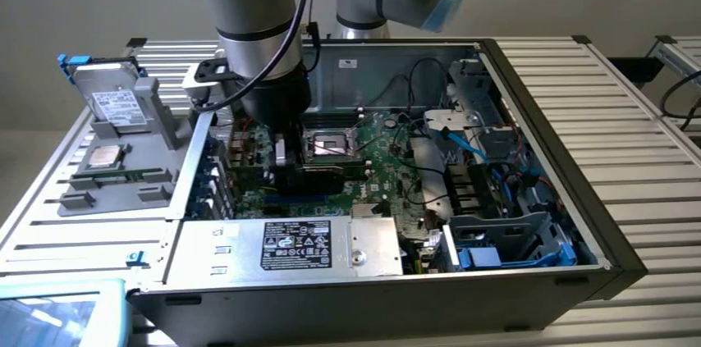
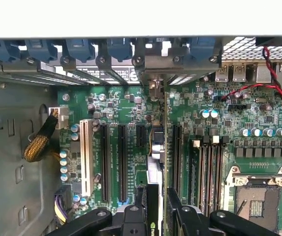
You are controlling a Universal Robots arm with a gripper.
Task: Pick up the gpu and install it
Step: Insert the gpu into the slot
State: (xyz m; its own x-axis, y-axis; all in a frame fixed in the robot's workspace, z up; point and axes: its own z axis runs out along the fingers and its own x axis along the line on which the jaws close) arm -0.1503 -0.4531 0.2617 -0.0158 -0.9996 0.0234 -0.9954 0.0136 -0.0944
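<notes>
Nearest, in the wrist view, the gripper (image 2: 155, 216) pinches the gpu (image 2: 154, 164) between its two black fingers (image 2: 131, 219). The card is seen from its edge, standing upright above the motherboard (image 2: 126, 103). In the exterior view the same gpu (image 1: 320, 173) hangs under the gripper (image 1: 291, 162) in the centre of the frame, inside the open computer case (image 1: 613, 240) and just below the CPU socket (image 1: 328, 146). I judge that the step in hand is the lowering into a slot; whether the card touches a slot, I cannot tell. To do this well, I think the card should be upright and parallel with the long black slots (image 2: 122, 162). Its silver end should meet the opening under the blue latches (image 2: 79, 49) at the back wall, and the push should go straight down without twisting, because a tilted card can jam. The red and black wires (image 2: 278, 93) lie well apart from it. As for writing, the black shroud carries a small green emblem between the fingers, and the white letters "NVI" can be read beside it. In the lower middle of the exterior view the power supply (image 1: 373, 253) has a black label (image 1: 295, 244) with white marks, too small to read. Farther, in the upper left, the grey drive (image 1: 115, 101) has a white label, also not readable.
</notes>
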